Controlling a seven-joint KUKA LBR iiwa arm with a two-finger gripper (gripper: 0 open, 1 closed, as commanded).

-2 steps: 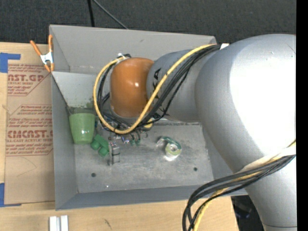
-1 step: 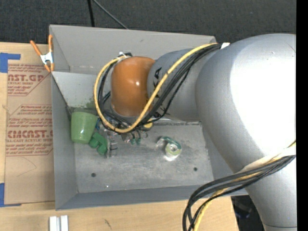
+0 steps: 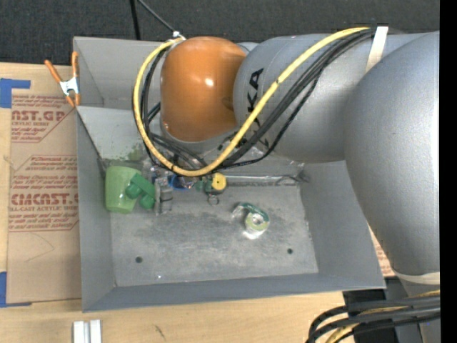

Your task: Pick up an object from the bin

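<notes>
The gripper (image 3: pixel 165 195) hangs with the green cup (image 3: pixel 116 189) just to its left; its opening cannot be told.

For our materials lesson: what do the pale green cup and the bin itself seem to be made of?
Green cup: probably plastic, smooth, evenly coloured, softly glossy. Bin: seemingly sheet metal, dull grey, with a scuffed floor and folded walls.

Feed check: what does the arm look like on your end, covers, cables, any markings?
Bulky, rounded silver-grey arm links carry black KUKA lettering. A glossy orange dome cover sits at the wrist. A yellow cable and several black cables loop around the dome, and a white band wraps the arm.
</notes>
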